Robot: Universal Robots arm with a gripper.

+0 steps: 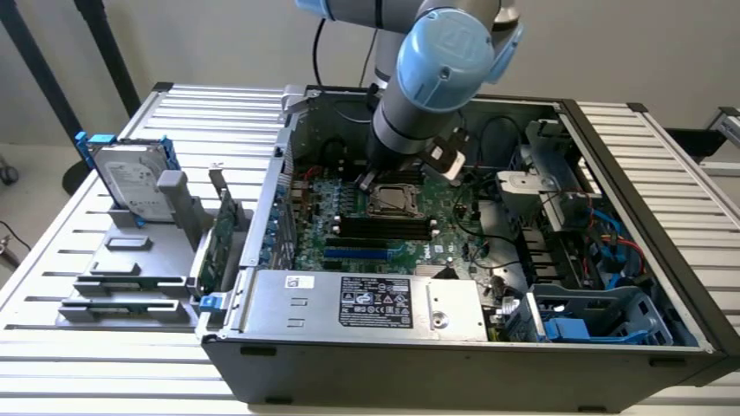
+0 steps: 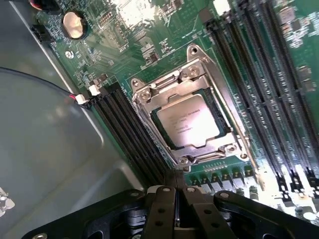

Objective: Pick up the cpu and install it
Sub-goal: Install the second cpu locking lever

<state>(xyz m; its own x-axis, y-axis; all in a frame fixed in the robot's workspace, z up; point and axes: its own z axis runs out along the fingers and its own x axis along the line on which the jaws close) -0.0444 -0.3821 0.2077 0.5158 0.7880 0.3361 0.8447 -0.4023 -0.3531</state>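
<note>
Your end effector (image 2: 177,209) hangs inside the open computer case (image 1: 647,260), its two black fingers (image 2: 162,211) pressed together and gripping nothing. In the wrist view the cpu (image 2: 191,121) lies flat in the motherboard socket (image 2: 187,124), silver top up, framed by the metal retention bracket, just beyond the fingertips. Dark memory slots (image 2: 259,84) run along both sides of the socket, and a coin cell battery (image 2: 74,24) sits at that frame's upper left. In the exterior view the arm (image 1: 434,78) comes down from the top centre and hides part of the board; the socket shows just below it. You may find cables (image 1: 601,225) crowding the drive bays on the exterior view's right. On the worktop (image 1: 69,225) at the exterior view's left, a hard drive (image 1: 127,182) stands in a grey rack beside upright green cards (image 1: 220,243).
</note>
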